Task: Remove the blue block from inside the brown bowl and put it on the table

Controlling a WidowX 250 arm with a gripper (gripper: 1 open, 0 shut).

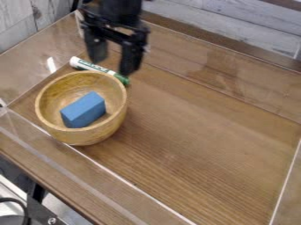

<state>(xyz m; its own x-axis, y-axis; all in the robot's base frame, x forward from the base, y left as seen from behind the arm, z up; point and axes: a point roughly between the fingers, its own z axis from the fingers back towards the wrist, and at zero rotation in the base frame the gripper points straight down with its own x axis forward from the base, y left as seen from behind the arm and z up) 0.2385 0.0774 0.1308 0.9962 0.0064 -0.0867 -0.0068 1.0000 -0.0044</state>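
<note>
The hand (113,54) hangs with its fingers spread wide and holding nothing, above the marker (98,69) just behind the brown bowl (47,123). The blue block (83,110) lies inside the bowl on the table (200,132).

The blue block (83,110) lies inside the brown bowl (47,123) at left of frame. The gripper (113,58) hangs above the bowl's far rim, jaws apart, over the green-capped marker (83,65).

Low clear acrylic walls (177,189) edge the glossy wood-grain area; behind runs what may be a pale planked wall (253,22).
</note>
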